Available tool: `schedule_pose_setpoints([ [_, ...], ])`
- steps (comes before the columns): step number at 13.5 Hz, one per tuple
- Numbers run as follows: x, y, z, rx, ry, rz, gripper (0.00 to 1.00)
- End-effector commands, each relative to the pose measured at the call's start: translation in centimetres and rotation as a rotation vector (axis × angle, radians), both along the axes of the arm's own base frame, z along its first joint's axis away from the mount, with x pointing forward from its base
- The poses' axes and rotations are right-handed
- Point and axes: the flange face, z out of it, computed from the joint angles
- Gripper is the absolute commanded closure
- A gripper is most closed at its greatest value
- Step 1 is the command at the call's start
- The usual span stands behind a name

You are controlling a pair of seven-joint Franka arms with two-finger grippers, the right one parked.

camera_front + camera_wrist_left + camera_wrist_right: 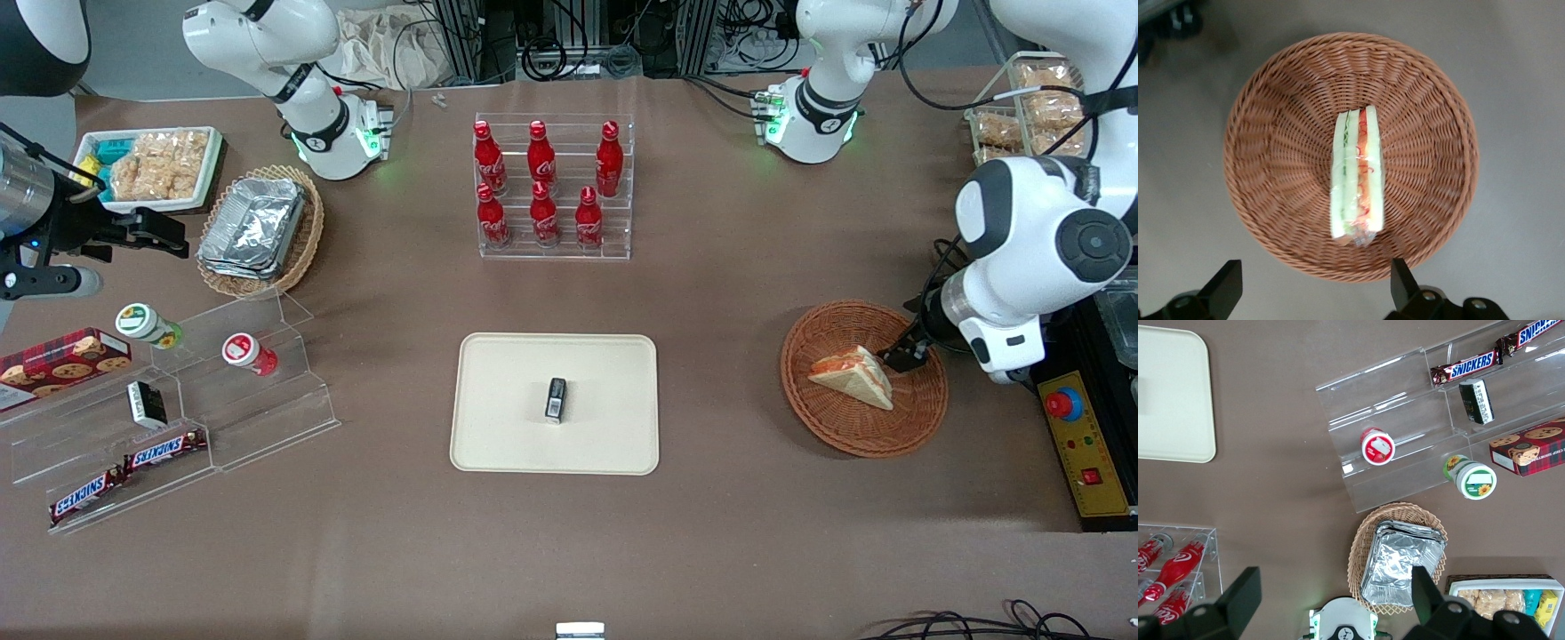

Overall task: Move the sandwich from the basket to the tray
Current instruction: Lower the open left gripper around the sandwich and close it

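Right now I see my gripper (1313,288) spread wide, hovering above the basket (827,422) at the working arm's end; the sandwich (1357,177) lies inside it, well apart from the tray (498,427).

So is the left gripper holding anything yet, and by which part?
Nothing. The left gripper hangs open above the round reddish-brown wicker basket, and the triangular white-bread sandwich lies untouched inside.
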Motion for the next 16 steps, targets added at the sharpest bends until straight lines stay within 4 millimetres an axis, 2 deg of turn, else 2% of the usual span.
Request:
schedule_pose_setpoints([
  [1, -0.5, -0.1, -2.3, 0.004, -0.027, 0.187, 0.00],
  [5, -1.3, 0.1, -6.6, 0.004, -0.028, 0.264, 0.00],
  [7, -1.5, 0.0, -7.8, 0.003, -0.040, 0.269, 0.00],
  [12, -1.4, -0.5, -10.4, 0.009, -0.046, 0.248, 0.00],
  [16, -1.2, -0.5, -10.7, 0.008, -0.059, 0.251, 0.00],
])
